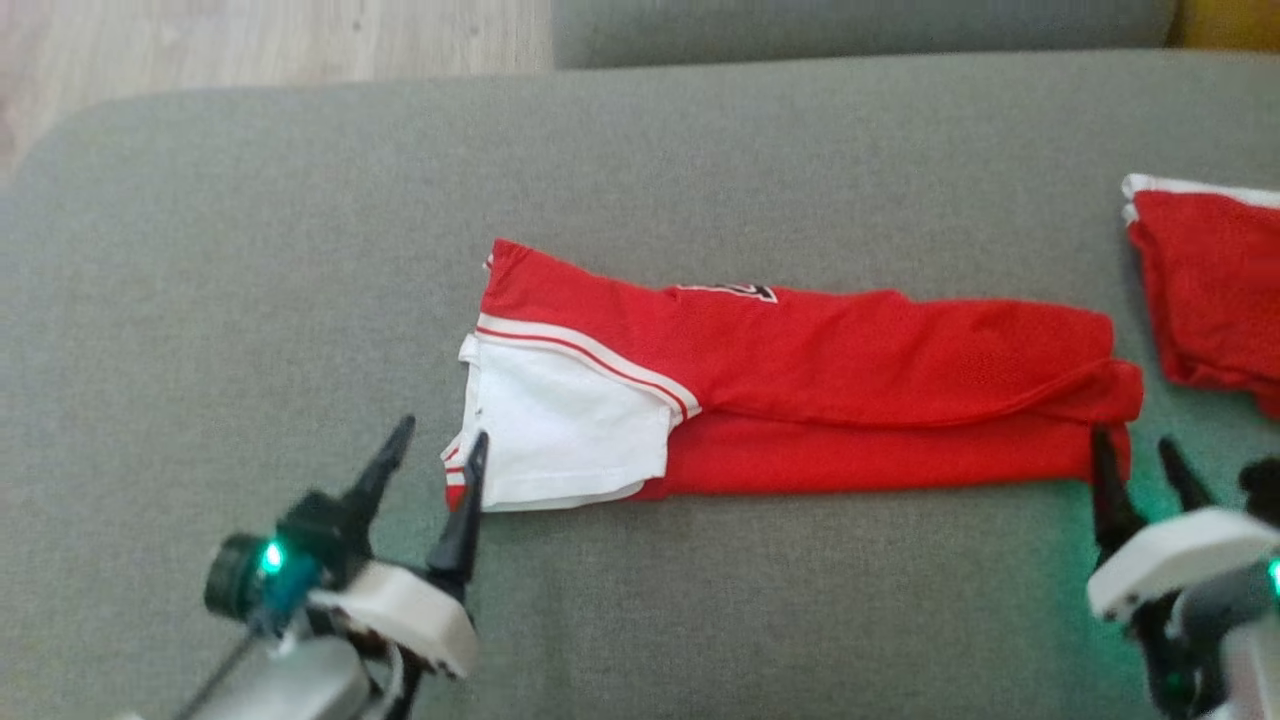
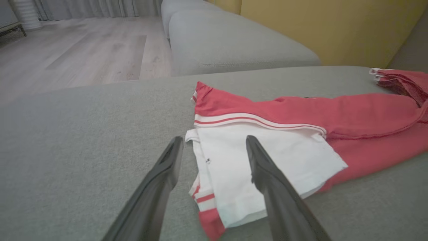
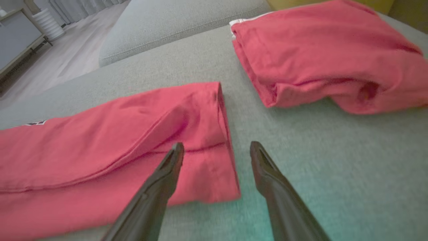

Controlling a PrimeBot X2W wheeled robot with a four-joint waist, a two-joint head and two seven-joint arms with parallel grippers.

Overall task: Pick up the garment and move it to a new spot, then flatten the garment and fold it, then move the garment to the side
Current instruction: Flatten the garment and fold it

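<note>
The red garment (image 1: 800, 370) lies in the middle of the grey sofa seat (image 1: 700, 140), folded into a long strip. Its white sleeve (image 1: 560, 430) is at the left end, with a white and red stripe above it.

The head view lets you see the whole strip from end to end. The left wrist view is closer to the sleeve (image 2: 254, 160), and there you can see thin red stripes at its near corner. The right wrist view is closer to the other end of the garment (image 3: 100, 147), where the red layers sit one on top of another.

The left gripper (image 1: 442, 432) is at the sleeve corner. Its fingers are spread wide and hold nothing. The right gripper (image 1: 1134, 440) is at the right end, spread wide too, with nothing in it. One finger (image 3: 167, 174) is over the cloth and the other over the seat.

A second red folded garment (image 3: 327, 57) lies apart to the right. The left wrist view also takes in a wooden floor (image 2: 83, 50).
</note>
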